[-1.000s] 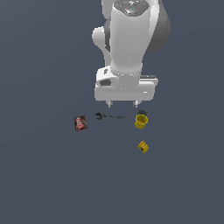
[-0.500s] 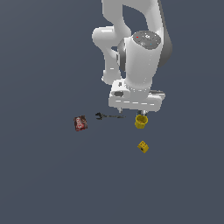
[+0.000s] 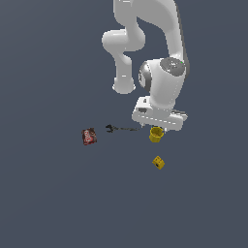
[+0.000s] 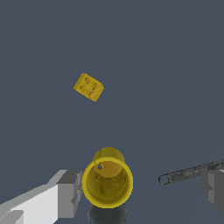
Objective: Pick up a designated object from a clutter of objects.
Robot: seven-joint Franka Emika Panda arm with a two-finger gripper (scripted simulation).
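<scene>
The designated object, a small bright yellow cup (image 3: pixel 156 135) (image 4: pixel 107 181), stands upright on the dark floor with its hollow mouth facing up. My gripper (image 3: pixel 158 128) (image 4: pixel 140 192) hangs low right over it, open. In the wrist view the cup sits between the two grey fingers (image 4: pixel 68 194), close against one of them and far from the other. The rest of the clutter of objects lies around it: a yellow cube (image 3: pixel 158 162) (image 4: pixel 89 86), a thin dark wrench-like tool (image 3: pixel 121 128) (image 4: pixel 190 173) and a red-and-dark packet (image 3: pixel 89 136).
The wrench's ring end lies near the cup, on the side of the farther finger. A dark round shape (image 4: pixel 107 214) shows just past the cup's rim. The white arm (image 3: pixel 162 87) rises above the scene. The floor is plain dark grey.
The hand has come down and shifted toward the exterior view's right, ending low over the yellow cup. None of the objects has moved.
</scene>
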